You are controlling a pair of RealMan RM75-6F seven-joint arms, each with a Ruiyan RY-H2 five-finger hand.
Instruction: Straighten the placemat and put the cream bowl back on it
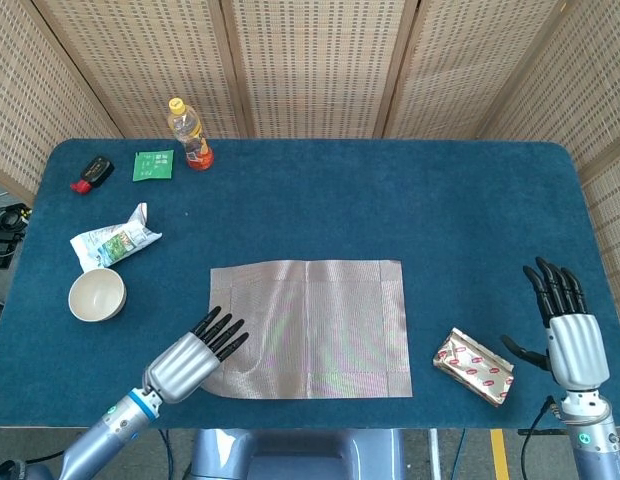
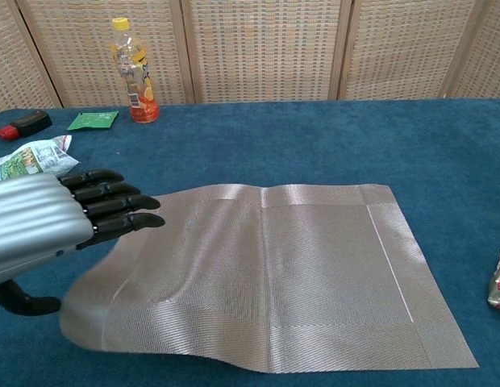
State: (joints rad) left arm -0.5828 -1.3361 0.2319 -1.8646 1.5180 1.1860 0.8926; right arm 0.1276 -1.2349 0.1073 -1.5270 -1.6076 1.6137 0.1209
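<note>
The woven grey placemat lies flat and square to the table's front edge, with a slight ripple near its left front corner. The cream bowl stands upright on the blue cloth, well left of the mat and apart from it. My left hand hovers at the mat's left front corner with fingers stretched out and spread, holding nothing; in the chest view the left hand is raised above the mat's left edge and hides the bowl. My right hand stands open at the far right, fingers pointing up.
A foil snack pack lies just right of the mat. A crumpled bag sits behind the bowl. At the back left stand a drink bottle, a green packet and a red-and-black item.
</note>
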